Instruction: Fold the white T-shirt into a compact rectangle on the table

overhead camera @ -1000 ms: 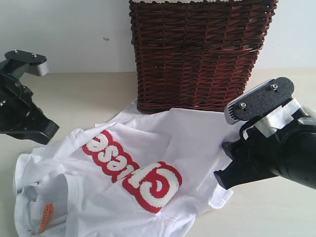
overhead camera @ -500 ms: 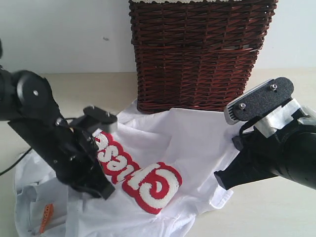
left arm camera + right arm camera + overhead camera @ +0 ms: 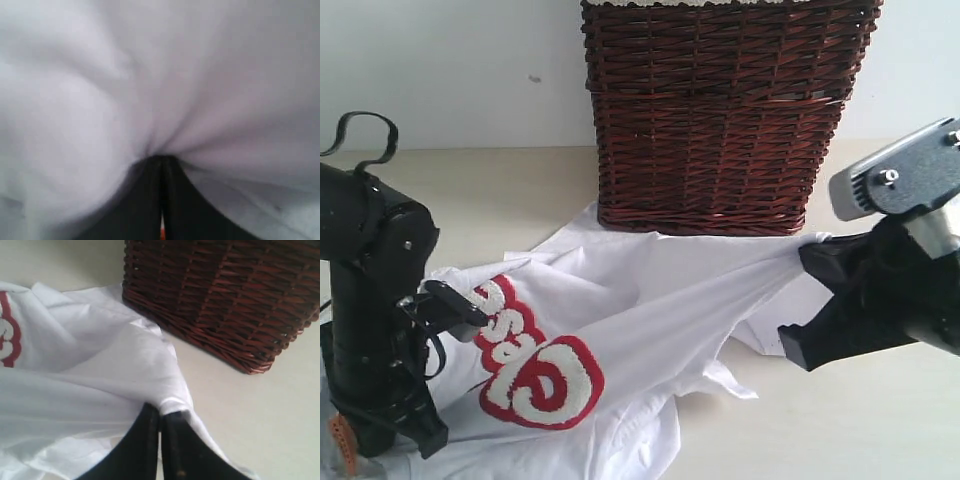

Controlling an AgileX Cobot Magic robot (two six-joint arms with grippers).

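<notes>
The white T-shirt [image 3: 660, 310] lies crumpled on the table [image 3: 860, 420] in front of the basket, its red-outlined lettering [image 3: 535, 365] turned toward the near left. An orange neck tag [image 3: 342, 440] peeks out at the lower left. My right gripper [image 3: 808, 262] is shut on the shirt's right edge and holds it stretched taut off the table; its tips [image 3: 160, 412] pinch a fold of white cloth. My left gripper [image 3: 160, 161] is shut and presses on white fabric that fills its view. The left arm [image 3: 375, 300] stands over the shirt's left end.
A tall dark brown wicker basket [image 3: 720, 110] stands just behind the shirt, close to the right gripper's side [image 3: 225, 300]. Bare pale table [image 3: 260, 410] lies to the right of the cloth. A black cable loop [image 3: 365, 125] rises from the left arm.
The left arm swung in over the lettering, then drew back to the shirt's near-left end, dragging the lettering leftward. The right gripper closed on the right edge and pulled it up and to the right.
</notes>
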